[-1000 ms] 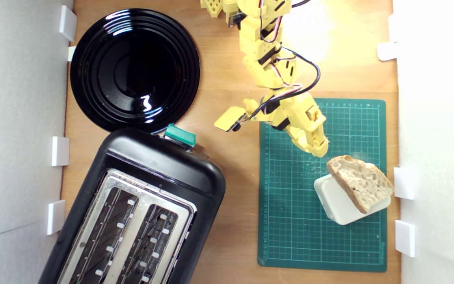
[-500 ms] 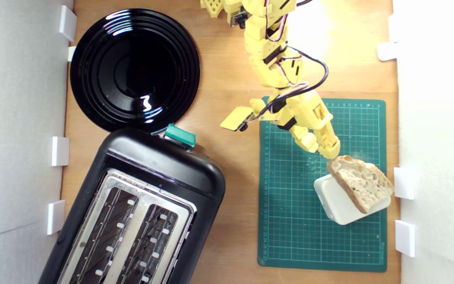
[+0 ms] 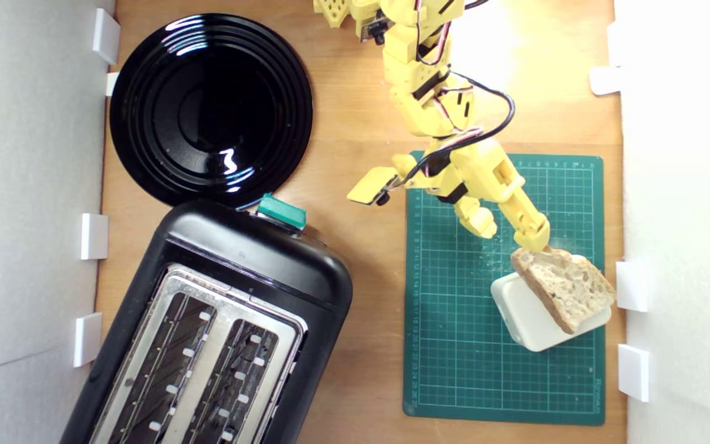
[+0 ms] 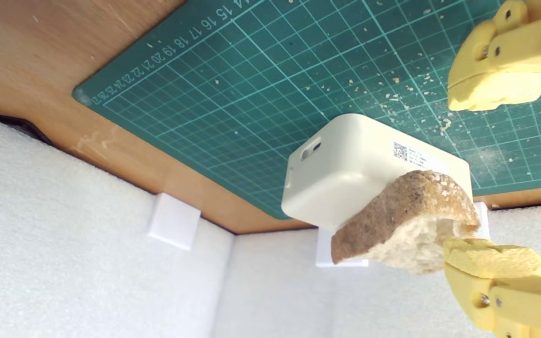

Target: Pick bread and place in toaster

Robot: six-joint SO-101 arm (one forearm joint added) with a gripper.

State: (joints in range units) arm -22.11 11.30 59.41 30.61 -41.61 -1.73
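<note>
Reaching for pickup | toaster [image 3: 207, 333] sits at exterior view's left, slots unfilled | gripper [image 3: 512, 231] spread wide, one fingertip touching the bread [image 3: 563, 285] | bread leans on white block [image 3: 530, 317] on mat [image 3: 453, 345], right | next you straddle the slice's edge, then pinch.

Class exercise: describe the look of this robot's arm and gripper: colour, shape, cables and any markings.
The arm is bright yellow plastic, built of blocky segments with black inserts at the joints. A black cable and thin red-and-white wires loop along it. The gripper has two chunky, blunt yellow fingers with visible pivot holes. No markings show.
</note>
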